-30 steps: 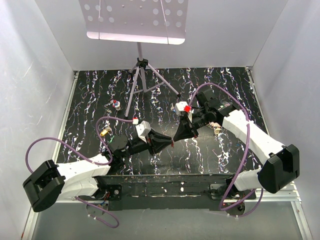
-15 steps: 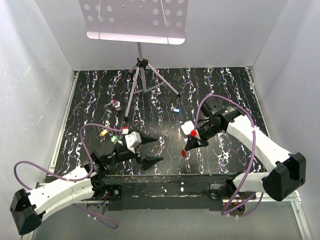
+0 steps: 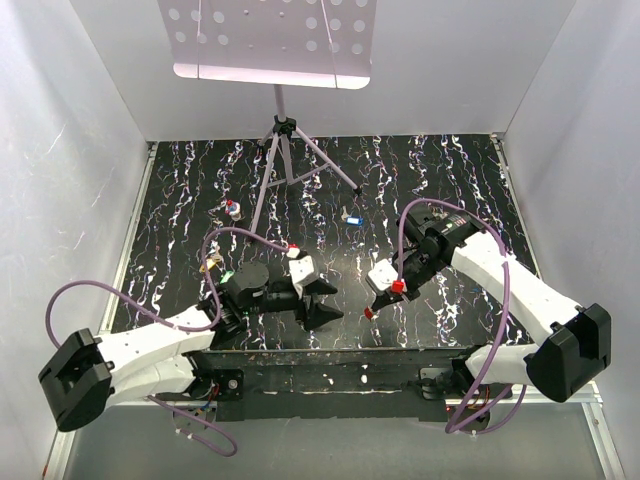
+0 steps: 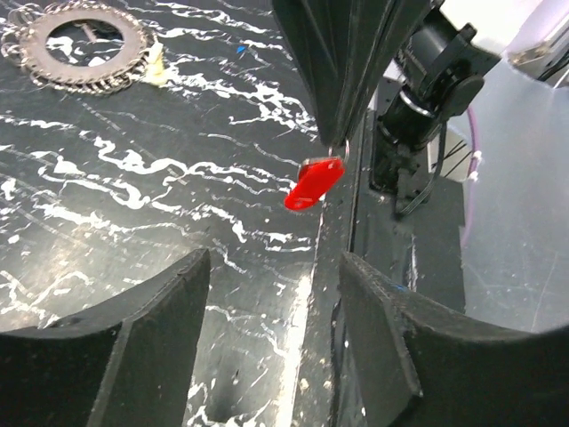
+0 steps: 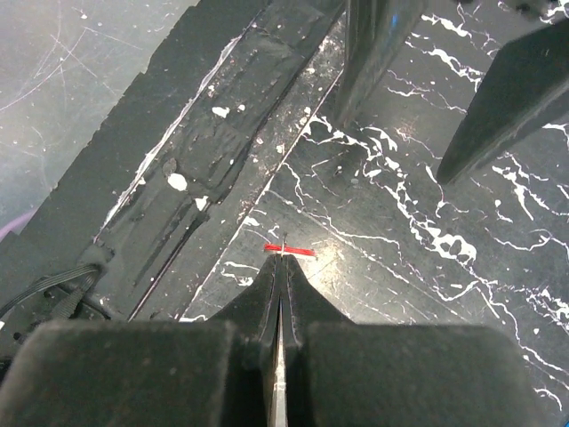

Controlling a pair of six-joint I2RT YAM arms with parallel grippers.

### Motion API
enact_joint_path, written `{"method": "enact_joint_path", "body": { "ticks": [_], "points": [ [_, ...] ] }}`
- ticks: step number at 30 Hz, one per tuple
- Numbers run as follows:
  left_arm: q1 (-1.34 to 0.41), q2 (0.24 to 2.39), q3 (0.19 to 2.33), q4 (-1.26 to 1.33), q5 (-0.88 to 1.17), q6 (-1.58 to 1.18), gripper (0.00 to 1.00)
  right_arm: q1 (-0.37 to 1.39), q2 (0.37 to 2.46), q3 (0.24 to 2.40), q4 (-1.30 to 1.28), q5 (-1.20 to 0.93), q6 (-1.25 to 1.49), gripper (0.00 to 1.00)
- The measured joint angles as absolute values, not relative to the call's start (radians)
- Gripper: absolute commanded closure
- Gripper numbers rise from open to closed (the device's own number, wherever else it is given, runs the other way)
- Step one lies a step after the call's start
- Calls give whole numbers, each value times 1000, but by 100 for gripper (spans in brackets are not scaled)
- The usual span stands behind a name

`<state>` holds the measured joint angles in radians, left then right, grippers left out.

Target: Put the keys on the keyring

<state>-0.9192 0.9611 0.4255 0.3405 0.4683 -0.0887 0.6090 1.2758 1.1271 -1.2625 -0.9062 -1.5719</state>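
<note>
My right gripper point(image 3: 372, 309) is shut on a small red key point(image 3: 368, 313), which hangs from its tips well above the mat near the front edge. The right wrist view shows that red key point(image 5: 289, 252) edge-on, sticking out past the closed right gripper point(image 5: 283, 264). My left gripper point(image 3: 336, 303) is open and empty, just left of the key and pointing at it. In the left wrist view the red key point(image 4: 313, 182) dangles ahead of my left gripper point(image 4: 274, 260). The keyring point(image 4: 84, 44) lies flat at the far left of that view, with a cream key point(image 4: 156, 66) beside it.
A blue key point(image 3: 352, 220) lies mid-mat. A red-and-white one point(image 3: 233, 208), a yellow one point(image 3: 208, 265) and a green one point(image 3: 226, 277) lie on the left. The music stand's tripod point(image 3: 285, 150) stands at the back. The black base bar point(image 3: 330, 365) runs along the near edge.
The grippers met mid-table a second ago. The right one then drew back toward the near edge with the red key. The left one opened, pulled back, then swung right toward the key.
</note>
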Motion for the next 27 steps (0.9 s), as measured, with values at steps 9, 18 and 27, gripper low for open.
{"method": "enact_joint_path", "body": {
  "ticks": [9, 18, 27],
  "points": [
    [-967, 1121, 456, 508, 509, -158, 48, 618, 1288, 1101, -1270, -914, -1624, 99],
    [-1000, 1206, 487, 591, 534, -192, 57, 618, 1299, 1101, -1251, -906, -1595, 99],
    [-1023, 1263, 519, 611, 537, -209, 73, 618, 1299, 1101, -1223, -903, -1531, 99]
  ]
}}
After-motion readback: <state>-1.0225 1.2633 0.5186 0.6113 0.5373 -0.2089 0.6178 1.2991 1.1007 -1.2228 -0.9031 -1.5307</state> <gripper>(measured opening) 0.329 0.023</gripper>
